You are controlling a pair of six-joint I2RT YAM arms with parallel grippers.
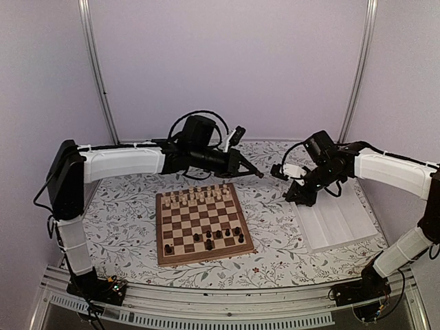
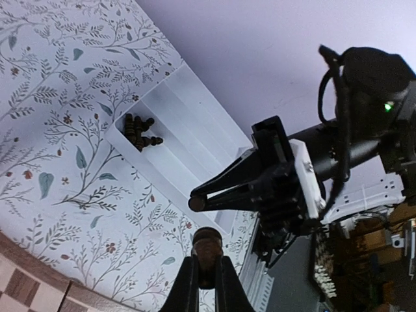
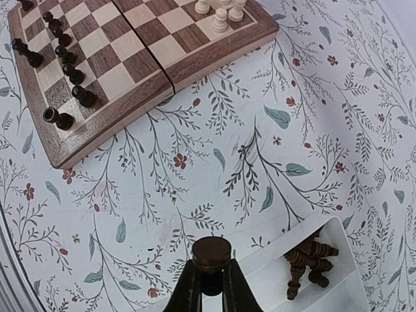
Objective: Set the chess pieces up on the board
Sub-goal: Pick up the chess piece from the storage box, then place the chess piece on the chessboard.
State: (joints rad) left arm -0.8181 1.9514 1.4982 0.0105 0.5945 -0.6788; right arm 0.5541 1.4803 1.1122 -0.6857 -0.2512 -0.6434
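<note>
The board (image 1: 163, 230) lies mid-table, with cream chessmen (image 1: 199, 196) along its far rows and several dark chess pieces (image 1: 220, 236) on its near rows. Both arms reach over the cloth beyond the board's far right corner, tips close together. My left gripper (image 1: 260, 175) (image 2: 207, 260) is shut on a dark piece (image 2: 207, 246). My right gripper (image 1: 277, 170) (image 3: 211, 263) is shut on another dark piece (image 3: 211, 253). In the left wrist view that right gripper (image 2: 197, 203) points in from the right, with a small gap between the two pieces.
A white compartment tray (image 1: 337, 220) lies right of the board, under the right arm. Several dark chessmen (image 2: 140, 132) (image 3: 309, 260) lie heaped in its end compartment. The table has a floral cloth (image 1: 124, 199). The board's corner (image 3: 130, 65) shows in the right wrist view.
</note>
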